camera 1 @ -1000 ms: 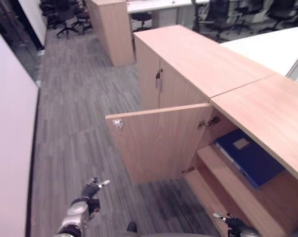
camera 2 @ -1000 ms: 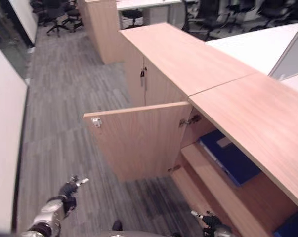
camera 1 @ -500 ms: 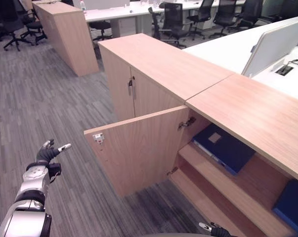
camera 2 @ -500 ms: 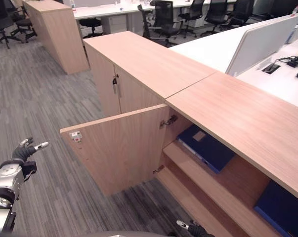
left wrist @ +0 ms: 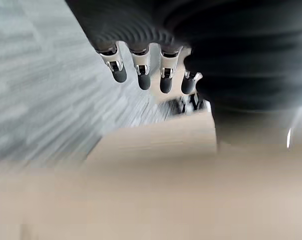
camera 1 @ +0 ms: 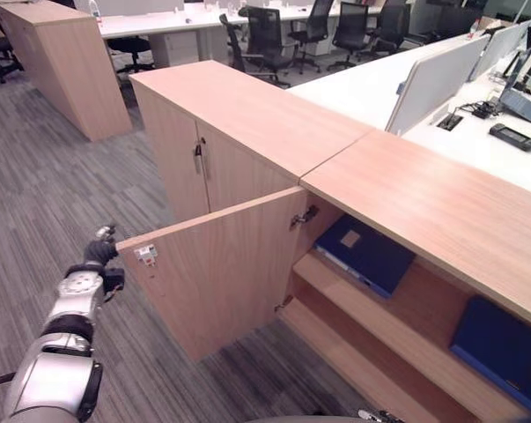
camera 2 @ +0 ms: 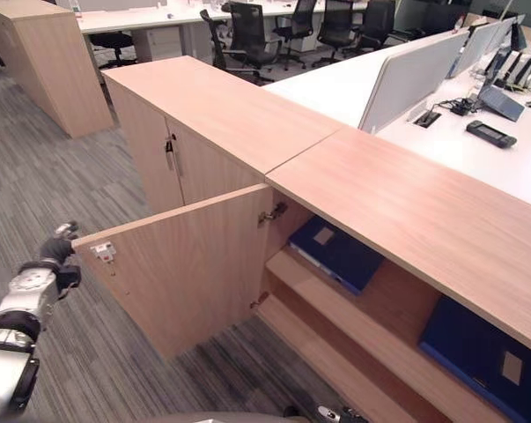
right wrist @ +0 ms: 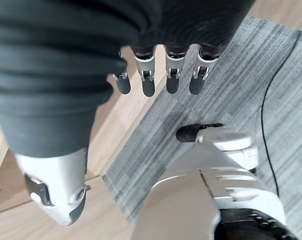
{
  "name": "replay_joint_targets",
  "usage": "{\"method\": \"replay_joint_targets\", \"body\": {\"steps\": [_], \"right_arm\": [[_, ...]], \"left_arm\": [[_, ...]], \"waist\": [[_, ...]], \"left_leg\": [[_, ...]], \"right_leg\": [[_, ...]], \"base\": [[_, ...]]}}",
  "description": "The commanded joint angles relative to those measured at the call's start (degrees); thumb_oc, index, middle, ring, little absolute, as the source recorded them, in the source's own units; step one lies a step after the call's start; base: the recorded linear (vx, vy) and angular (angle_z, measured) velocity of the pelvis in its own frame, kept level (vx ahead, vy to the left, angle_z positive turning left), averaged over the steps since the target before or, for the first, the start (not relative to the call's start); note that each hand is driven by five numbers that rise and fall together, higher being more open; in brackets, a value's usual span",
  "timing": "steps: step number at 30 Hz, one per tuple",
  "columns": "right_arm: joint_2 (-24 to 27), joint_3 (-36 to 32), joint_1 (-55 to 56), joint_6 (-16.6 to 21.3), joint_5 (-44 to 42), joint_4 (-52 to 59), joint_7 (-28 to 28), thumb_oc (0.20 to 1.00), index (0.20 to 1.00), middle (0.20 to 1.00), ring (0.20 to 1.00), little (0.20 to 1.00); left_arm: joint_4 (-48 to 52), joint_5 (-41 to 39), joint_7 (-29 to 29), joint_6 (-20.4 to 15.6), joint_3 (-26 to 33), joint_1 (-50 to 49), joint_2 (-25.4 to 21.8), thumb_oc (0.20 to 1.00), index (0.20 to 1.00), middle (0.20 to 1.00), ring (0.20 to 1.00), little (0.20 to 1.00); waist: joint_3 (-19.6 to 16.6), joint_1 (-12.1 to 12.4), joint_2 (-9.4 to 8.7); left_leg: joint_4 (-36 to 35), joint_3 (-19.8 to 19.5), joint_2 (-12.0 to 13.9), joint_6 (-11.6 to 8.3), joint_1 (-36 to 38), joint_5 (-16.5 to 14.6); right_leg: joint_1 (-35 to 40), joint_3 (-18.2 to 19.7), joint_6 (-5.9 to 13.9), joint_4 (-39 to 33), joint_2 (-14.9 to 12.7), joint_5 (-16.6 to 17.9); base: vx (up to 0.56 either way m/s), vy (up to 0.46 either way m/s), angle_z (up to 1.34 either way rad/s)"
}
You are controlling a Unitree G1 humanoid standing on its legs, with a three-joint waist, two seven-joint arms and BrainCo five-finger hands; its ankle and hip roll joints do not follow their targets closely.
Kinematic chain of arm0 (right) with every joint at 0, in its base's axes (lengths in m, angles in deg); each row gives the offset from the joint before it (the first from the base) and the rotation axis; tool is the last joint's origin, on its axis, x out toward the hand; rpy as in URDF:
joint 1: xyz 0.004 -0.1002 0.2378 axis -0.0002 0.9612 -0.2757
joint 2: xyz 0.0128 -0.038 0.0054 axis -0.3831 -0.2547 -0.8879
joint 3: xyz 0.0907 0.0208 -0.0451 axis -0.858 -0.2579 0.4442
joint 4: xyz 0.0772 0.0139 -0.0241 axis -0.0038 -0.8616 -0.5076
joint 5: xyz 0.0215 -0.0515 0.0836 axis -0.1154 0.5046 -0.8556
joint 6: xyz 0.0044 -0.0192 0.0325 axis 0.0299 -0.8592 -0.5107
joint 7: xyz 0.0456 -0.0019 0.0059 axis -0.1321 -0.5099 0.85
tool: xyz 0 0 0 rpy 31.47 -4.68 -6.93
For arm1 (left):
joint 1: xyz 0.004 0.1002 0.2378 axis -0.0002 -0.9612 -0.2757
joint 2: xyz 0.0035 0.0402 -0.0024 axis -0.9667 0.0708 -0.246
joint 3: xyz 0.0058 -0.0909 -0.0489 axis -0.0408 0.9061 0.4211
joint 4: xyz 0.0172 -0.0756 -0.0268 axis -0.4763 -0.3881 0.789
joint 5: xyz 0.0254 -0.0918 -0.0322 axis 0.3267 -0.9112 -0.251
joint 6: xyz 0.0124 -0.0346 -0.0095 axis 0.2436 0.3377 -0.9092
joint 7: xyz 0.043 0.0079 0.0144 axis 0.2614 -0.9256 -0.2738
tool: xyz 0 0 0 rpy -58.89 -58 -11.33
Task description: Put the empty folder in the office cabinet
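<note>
Left hand [camera 1: 99, 251]: fingers straight and relaxed, holding nothing, raised just beside the door's outer edge.
Right hand [right wrist: 156, 75]: fingers straight, empty, low over the floor.
Door [camera 1: 221, 264]: swung open.
Folder [camera 1: 364, 251]: lying flat on the cabinet [camera 1: 406, 189] shelf.

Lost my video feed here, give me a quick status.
Left robot hand open at the open cabinet door edge. Right robot hand open, holding nothing. Blue folder lies on the shelf. Nothing blocking.
</note>
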Motion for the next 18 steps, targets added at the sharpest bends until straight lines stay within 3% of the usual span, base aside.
{"method": "replay_joint_targets", "body": {"steps": [1, 11, 18], "right_arm": [[2.52, 1.43, -3.29, 0.82, 0.3, 0.13, 0.23, 1.0, 1.0, 1.0, 1.0, 1.0], [1.34, 2.0, -3.48, 0.64, 0.82, 0.02, -0.02, 1.0, 1.0, 1.0, 1.0, 1.0], [0.67, 0.25, -4.11, 0.74, -0.32, 0.69, -0.29, 1.0, 1.0, 1.0, 1.0, 1.0]], "left_arm": [[-2.57, -1.39, 0.05, -3.16, -0.41, 8.73, 1.99, 1.0, 1.0, 1.0, 1.0, 1.0], [-1.85, -1.48, 0.99, -3.2, -3.8, 7.87, 11.5, 1.0, 1.0, 1.0, 1.0, 1.0], [7.68, 0.3, 2.46, -3.48, -8.16, 0.16, 17.17, 1.0, 1.0, 1.0, 1.0, 1.0]], "waist": [[3.09, 0.34, 2.47], [3.26, -0.25, 1.13], [3.68, 0.8, 1.44]], "left_leg": [[0.86, -0.46, 1.62, -0.11, 1.74, -4.59], [0.86, -0.33, 0.67, 0.71, 1.72, -5.28], [0.86, -1.16, -0.2, 1.35, 1.46, -5.43]], "right_leg": [[2.53, -1.79, 5.49, 4.29, -3.19, -0.26], [1.83, -1.61, 5.49, 5.22, -4.12, 1.51], [2.01, -2.75, 5.49, 5.88, -5.22, 3.04]], "base": [[0.0, 0.03, -0.01], [0.0, 0.013, 0.01], [-0.01, 0.025, 0.06]]}}
